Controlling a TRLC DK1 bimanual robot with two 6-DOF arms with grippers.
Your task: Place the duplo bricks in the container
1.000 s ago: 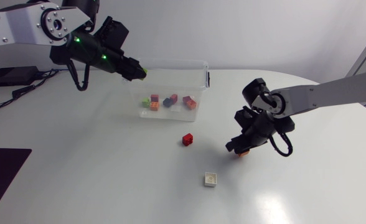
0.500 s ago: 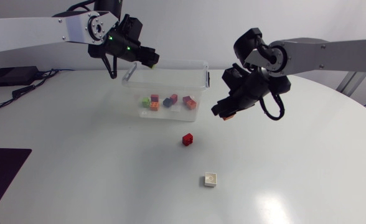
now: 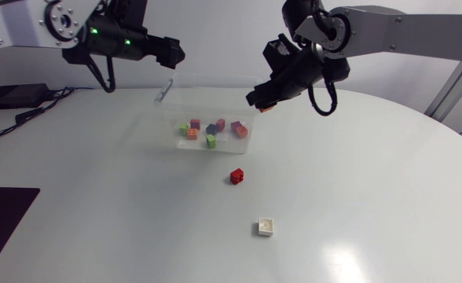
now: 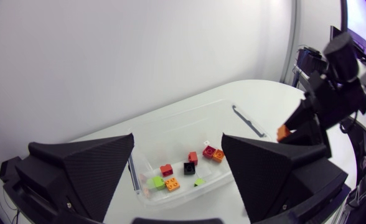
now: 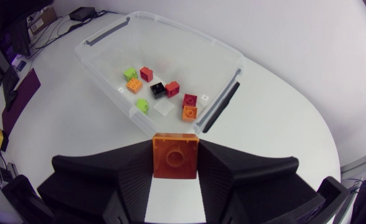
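Right gripper [image 3: 260, 101]: clamped on orange brick [image 5: 175, 155], raised beside container's [image 3: 168, 118] right end.
Left gripper [image 3: 173, 53]: fingers apart, raised near container's left end.
Red brick [image 3: 236, 176], white brick [image 3: 266, 227]: on bench [image 3: 372, 204], in front of container.
Small bricks [image 3: 213, 127]: inside container.

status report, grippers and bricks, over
Left gripper open, empty. Right gripper shut on orange brick, by the container. Red brick and white brick loose on table. Nothing blocking the drop.
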